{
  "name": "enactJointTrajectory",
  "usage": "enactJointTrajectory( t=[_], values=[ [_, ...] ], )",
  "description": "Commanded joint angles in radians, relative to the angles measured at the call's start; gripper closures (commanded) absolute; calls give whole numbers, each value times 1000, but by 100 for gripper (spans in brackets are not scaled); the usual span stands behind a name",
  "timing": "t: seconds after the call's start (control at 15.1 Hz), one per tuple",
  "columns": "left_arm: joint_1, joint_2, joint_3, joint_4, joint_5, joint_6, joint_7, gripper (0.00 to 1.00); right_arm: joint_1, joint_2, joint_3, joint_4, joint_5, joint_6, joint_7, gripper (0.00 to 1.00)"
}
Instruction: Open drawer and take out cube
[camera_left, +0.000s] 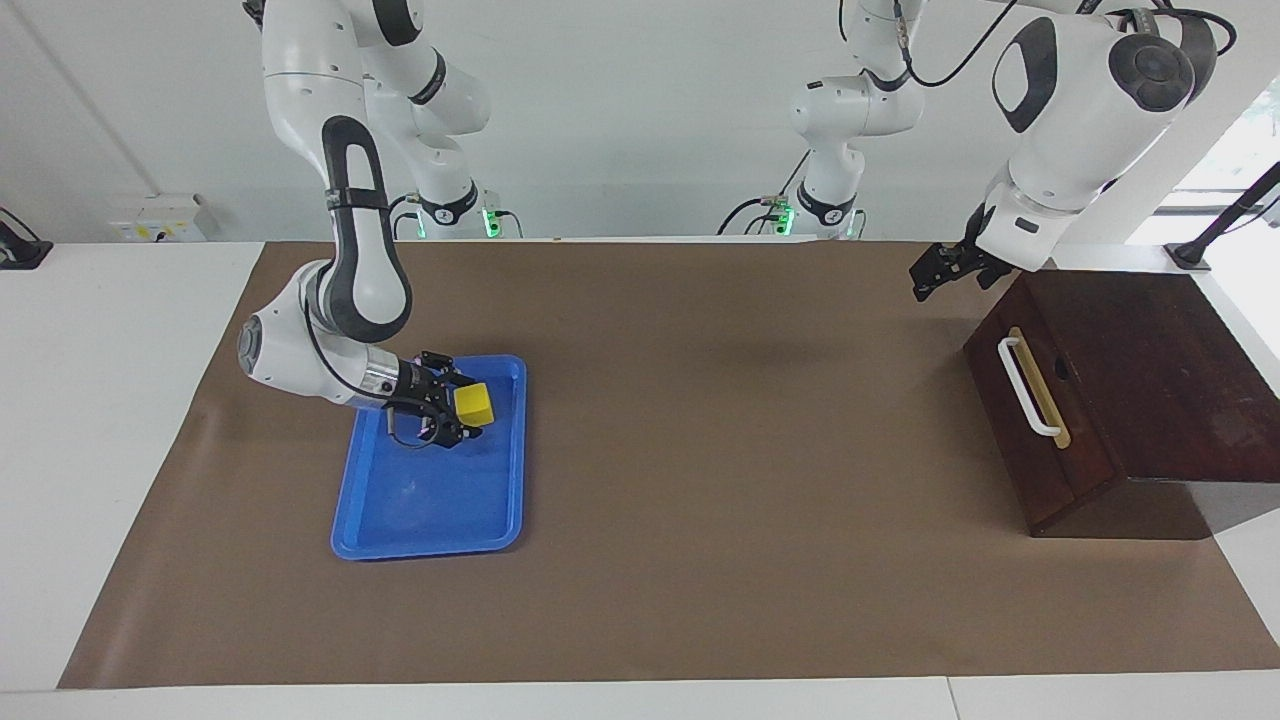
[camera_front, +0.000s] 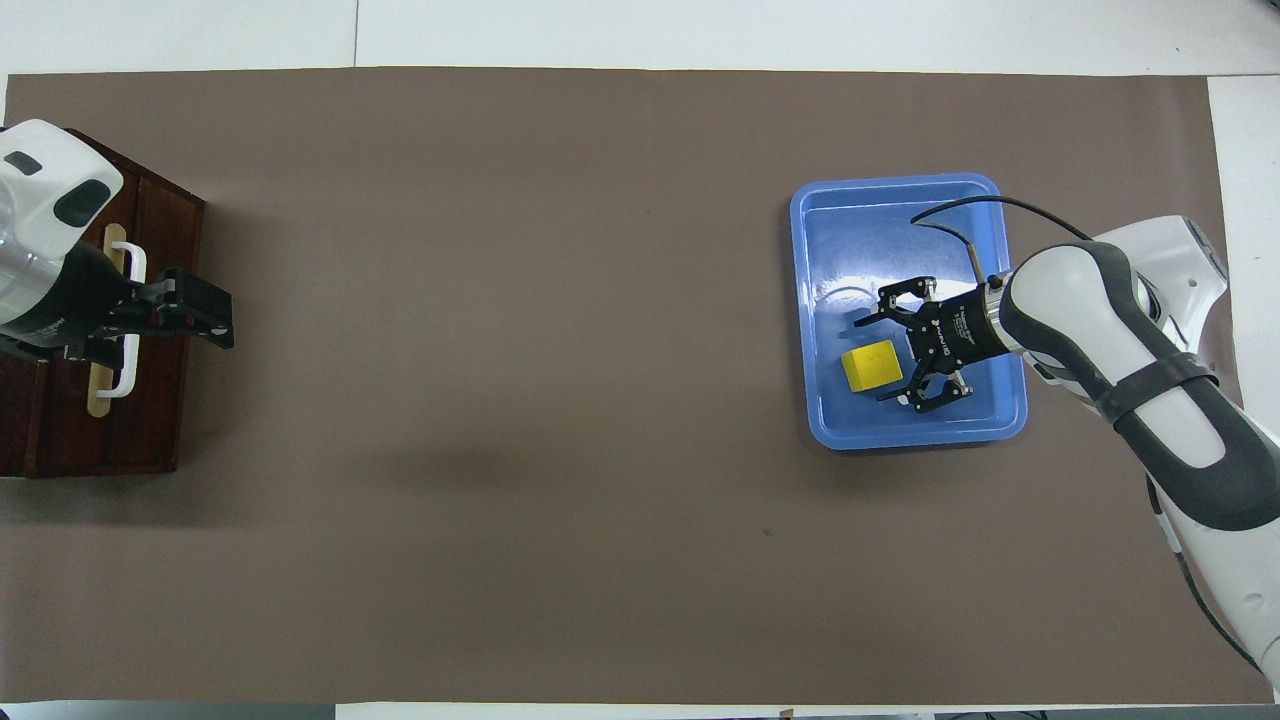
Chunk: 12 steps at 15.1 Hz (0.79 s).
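Your right gripper (camera_front: 885, 350) has its jaws spread, flanking the bright yellow cube (camera_front: 871, 364) lying in the blue tray (camera_front: 900, 195). Your left gripper (camera_left: 935, 272), jaws open and empty, hangs at the closed drawer's (camera_left: 1035, 420) eleven o'clock.

We see the right gripper (camera_front: 890, 350) low, its arm bent steeply down, fingers spread wide, gripping nothing. The left gripper (camera_left: 928, 277) hangs in the air on a raised arm, its fingers apart, empty.
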Motion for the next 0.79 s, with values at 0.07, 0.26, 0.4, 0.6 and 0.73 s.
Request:
enactJointTrajectory(
  t=[0.07, 0.26, 0.4, 0.6, 0.73],
  values=[
    [-18, -44, 15, -19, -14, -19, 23, 0, -3, -80, 0, 28, 0, -64, 33, 0],
    [-17, -46, 15, -8, -14, -34, 25, 0, -4, -178, 0, 57, -28, -115, 93, 0],
    [-18, -47, 10, -14, -12, -23, 54, 0, -7, -221, 0, 101, -54, -155, 97, 0],
    [-5, -44, 15, -11, -9, 1, 253, 0, -6, -240, 1, 209, -179, -250, 87, 0],
    [-14, -43, 15, -12, -7, 16, 250, 0, -4, -250, 7, 264, -256, -303, 81, 0]
  ],
)
